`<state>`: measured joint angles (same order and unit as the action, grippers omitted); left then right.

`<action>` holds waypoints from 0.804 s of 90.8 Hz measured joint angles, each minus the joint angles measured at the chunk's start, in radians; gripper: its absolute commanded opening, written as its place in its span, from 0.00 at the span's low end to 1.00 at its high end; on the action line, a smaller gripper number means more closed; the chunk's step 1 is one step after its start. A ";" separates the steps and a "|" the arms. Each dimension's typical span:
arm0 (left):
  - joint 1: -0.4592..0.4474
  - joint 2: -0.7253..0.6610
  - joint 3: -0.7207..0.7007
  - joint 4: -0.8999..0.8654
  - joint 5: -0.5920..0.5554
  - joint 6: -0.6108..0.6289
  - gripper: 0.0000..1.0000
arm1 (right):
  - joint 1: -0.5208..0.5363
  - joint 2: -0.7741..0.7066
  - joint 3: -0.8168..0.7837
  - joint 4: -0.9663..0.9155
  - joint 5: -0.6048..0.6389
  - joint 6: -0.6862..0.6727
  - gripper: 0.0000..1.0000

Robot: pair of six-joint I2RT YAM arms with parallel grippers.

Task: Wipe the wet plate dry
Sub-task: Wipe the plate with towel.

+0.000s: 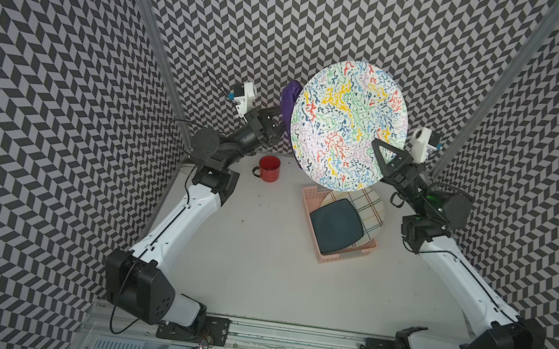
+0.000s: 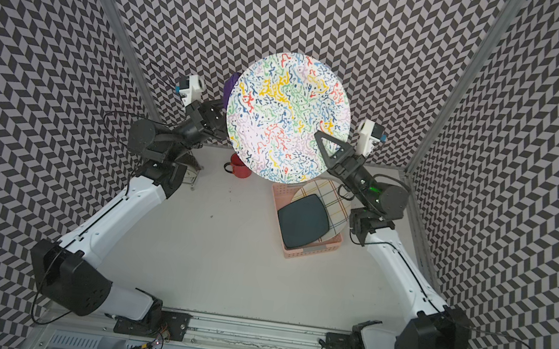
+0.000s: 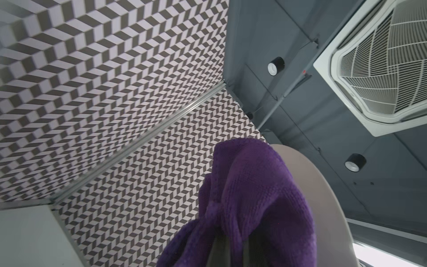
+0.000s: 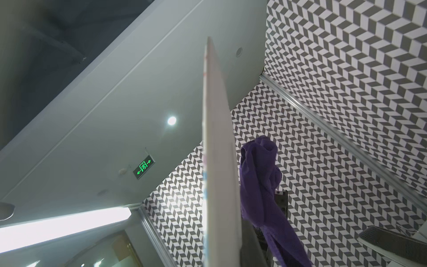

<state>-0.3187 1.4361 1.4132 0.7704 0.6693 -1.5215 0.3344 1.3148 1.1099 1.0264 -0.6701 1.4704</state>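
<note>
**Inspector:** Location of the patterned plate (image 1: pixel 348 126)?

**Assistant:** Raised above the far centre of the desk (image 1: pixel 260 253) and tilted, with its decorated face showing in both top views. The right pincer (image 1: pixel 378 149) is clamped on its right rim.

**Inspector:** Left pincer (image 1: pixel 279 124)?

**Assistant:** Closed on the purple cloth (image 1: pixel 288 101), which is bunched behind the plate's left edge, against its plain back. Contact appears likely in the right wrist view, but I cannot confirm it.

**Inspector:** On the desk?

**Assistant:** A red mug (image 1: pixel 269 168) stands at the far centre. A pink basket (image 1: pixel 344 255) holding two other plates sits on the right.

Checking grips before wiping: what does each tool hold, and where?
Right tool clamps the patterned plate at its rim; left tool holds the purple cloth by a bunched part.
</note>
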 measured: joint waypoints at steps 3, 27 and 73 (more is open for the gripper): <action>-0.010 0.002 0.008 0.026 0.000 -0.017 0.00 | 0.016 0.011 0.001 -0.002 -0.004 -0.002 0.00; -0.161 0.053 0.063 0.081 -0.013 -0.021 0.00 | 0.052 0.089 0.127 0.011 0.000 -0.006 0.00; -0.095 -0.048 0.065 -0.258 -0.008 0.254 0.00 | 0.006 0.028 0.066 -0.097 0.038 -0.092 0.00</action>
<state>-0.4141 1.3876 1.4780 0.5121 0.6609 -1.2671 0.3408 1.3426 1.1759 0.9298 -0.6323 1.3788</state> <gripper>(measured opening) 0.068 0.110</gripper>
